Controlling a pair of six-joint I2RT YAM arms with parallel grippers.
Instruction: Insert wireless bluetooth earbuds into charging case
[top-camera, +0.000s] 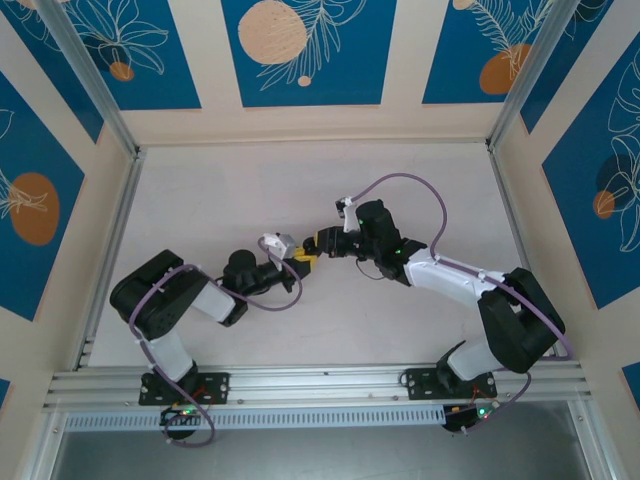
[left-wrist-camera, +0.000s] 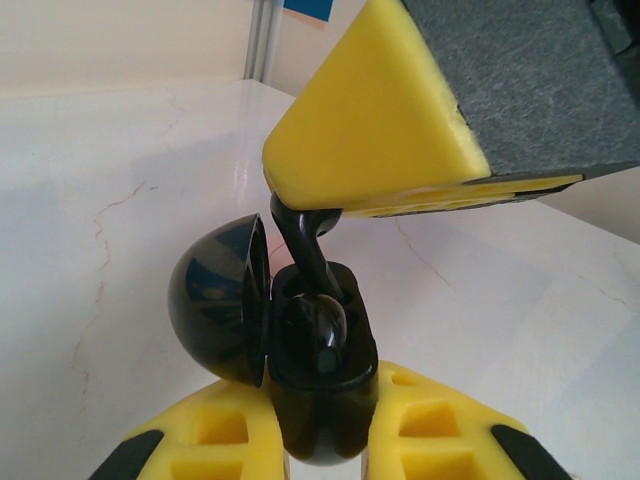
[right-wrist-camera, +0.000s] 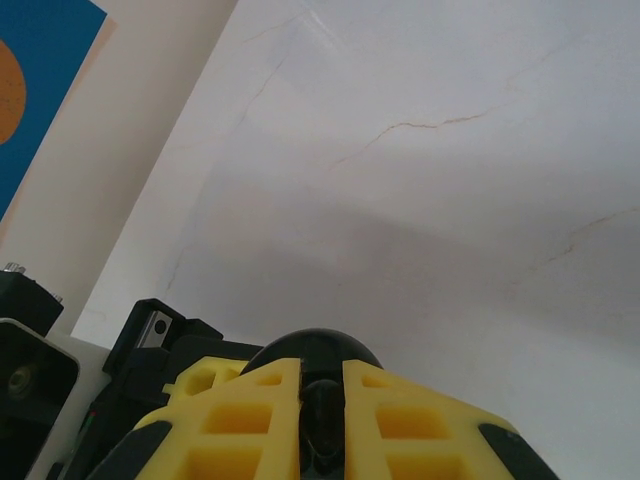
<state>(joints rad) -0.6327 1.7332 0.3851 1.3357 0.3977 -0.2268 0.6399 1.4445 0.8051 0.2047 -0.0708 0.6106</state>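
Note:
Both arms meet over the middle of the table. My left gripper (left-wrist-camera: 320, 405) (top-camera: 297, 263) is shut on a black charging case (left-wrist-camera: 322, 385), held upright with its round lid (left-wrist-camera: 212, 300) swung open to the left. One black earbud (left-wrist-camera: 318, 335) sits in a well of the case. My right gripper (right-wrist-camera: 322, 405) (top-camera: 313, 243) comes in from above, shut on a second black earbud (right-wrist-camera: 322, 425). Its stem (left-wrist-camera: 300, 240) reaches down from the yellow fingers (left-wrist-camera: 370, 120) to the case's other well. The case's dark dome (right-wrist-camera: 310, 348) shows just beyond the right gripper's fingertips.
The white marbled table (top-camera: 300, 180) spreads out around both arms. Cream walls with blue panels (top-camera: 300, 50) close it in, with metal posts at the corners. An aluminium rail (top-camera: 320, 385) runs along the near edge by the arm bases.

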